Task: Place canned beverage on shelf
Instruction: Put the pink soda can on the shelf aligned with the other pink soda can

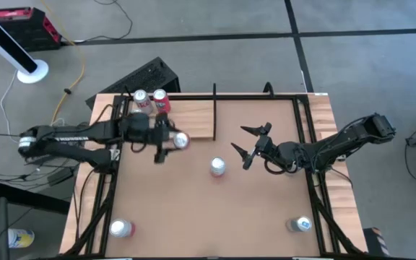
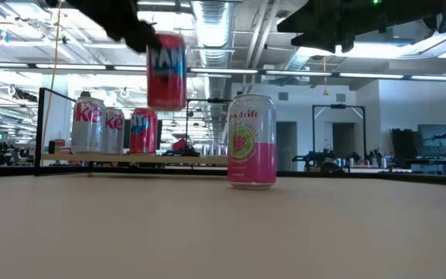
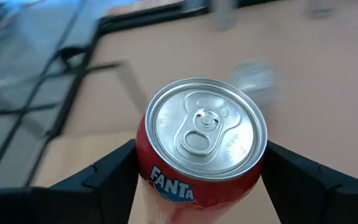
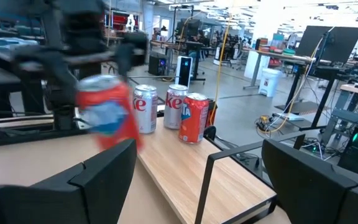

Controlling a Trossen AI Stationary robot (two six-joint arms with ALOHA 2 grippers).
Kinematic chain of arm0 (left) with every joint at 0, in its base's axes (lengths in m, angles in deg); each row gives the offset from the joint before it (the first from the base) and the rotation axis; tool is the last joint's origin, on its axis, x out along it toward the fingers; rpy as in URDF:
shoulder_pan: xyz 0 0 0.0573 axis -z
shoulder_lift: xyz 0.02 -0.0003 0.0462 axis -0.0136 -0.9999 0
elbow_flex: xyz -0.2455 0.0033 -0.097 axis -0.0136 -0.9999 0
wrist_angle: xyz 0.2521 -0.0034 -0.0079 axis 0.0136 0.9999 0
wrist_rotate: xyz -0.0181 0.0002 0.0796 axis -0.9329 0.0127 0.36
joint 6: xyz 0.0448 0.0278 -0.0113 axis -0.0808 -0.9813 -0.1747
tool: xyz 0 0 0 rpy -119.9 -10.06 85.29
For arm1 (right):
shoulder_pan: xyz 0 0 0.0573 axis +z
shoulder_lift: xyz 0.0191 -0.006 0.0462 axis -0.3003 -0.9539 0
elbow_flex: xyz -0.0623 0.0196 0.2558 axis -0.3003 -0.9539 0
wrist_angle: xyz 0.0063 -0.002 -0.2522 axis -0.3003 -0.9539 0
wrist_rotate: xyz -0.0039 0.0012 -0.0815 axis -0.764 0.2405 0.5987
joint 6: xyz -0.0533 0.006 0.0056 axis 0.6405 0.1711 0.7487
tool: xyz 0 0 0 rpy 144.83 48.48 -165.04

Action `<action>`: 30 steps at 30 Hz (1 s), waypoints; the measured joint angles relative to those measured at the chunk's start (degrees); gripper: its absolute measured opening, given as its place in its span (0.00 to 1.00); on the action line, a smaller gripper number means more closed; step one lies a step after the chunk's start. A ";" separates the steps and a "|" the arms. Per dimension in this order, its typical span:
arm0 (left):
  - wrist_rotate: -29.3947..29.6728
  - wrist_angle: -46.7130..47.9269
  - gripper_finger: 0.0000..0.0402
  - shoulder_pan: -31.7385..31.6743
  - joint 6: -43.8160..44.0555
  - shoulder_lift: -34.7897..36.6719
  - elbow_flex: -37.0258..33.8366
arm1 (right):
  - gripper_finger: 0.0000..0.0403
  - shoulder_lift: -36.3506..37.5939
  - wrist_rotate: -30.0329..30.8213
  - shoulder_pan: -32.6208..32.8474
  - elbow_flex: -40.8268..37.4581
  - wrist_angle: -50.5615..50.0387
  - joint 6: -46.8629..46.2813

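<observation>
**Red Fanta can held above the table beside the shelf**

Red and silver, the Fanta can [image 1: 180,140] sits clamped in the left gripper [image 1: 170,139] in the high view, just beside the pale shelf [image 1: 193,119], where three cans [image 1: 149,99] stand at its left end. The right gripper [image 1: 250,146] hangs spread wide near a pink can [image 1: 217,167] at the table's middle.

Low view: the Fanta can [image 2: 166,70] hangs clear above the tabletop [image 2: 223,232], left of the pink can [image 2: 251,140], with three cans [image 2: 114,122] on the shelf behind.

Left wrist view: both fingers [image 3: 107,177] press the can [image 3: 201,146] sides.

Right wrist view: the can [image 4: 107,117] is blurred, near the shelf plank [image 4: 191,171].
</observation>
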 joint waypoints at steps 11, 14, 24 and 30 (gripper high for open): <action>-8.33 -4.77 0.69 -22.13 2.47 -5.77 -3.10 | 0.92 0.00 -0.02 0.00 0.00 -0.04 0.17; -13.70 -8.18 0.69 -25.17 3.37 -7.64 -3.01 | 0.92 0.00 -0.02 0.00 0.00 -0.31 0.20; -17.59 -9.68 0.69 -28.93 5.52 -12.88 -3.01 | 0.92 0.00 -0.02 0.00 0.00 -0.56 0.20; -17.59 -10.59 0.69 -28.97 6.26 -15.34 -2.86 | 0.92 0.00 -0.02 0.00 0.00 -0.52 0.17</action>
